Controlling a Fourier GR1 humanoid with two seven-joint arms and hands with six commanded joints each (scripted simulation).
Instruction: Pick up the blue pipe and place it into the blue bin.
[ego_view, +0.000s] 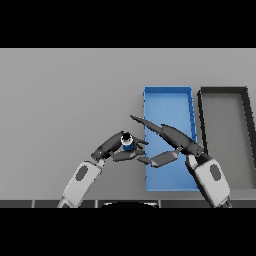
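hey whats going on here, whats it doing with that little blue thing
The left robot hand has its fingers curled around the blue pipe, holding it just left of the blue bin. The right robot hand reaches in over the bin's left side with fingers extended towards the pipe, as if to take or steady it. The pipe is not in the bin yet. A dark bin sits beside the blue one on the right.

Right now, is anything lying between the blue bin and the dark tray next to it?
No. In the head view only a narrow bare strip of grey table separates the blue bin from the dark tray.
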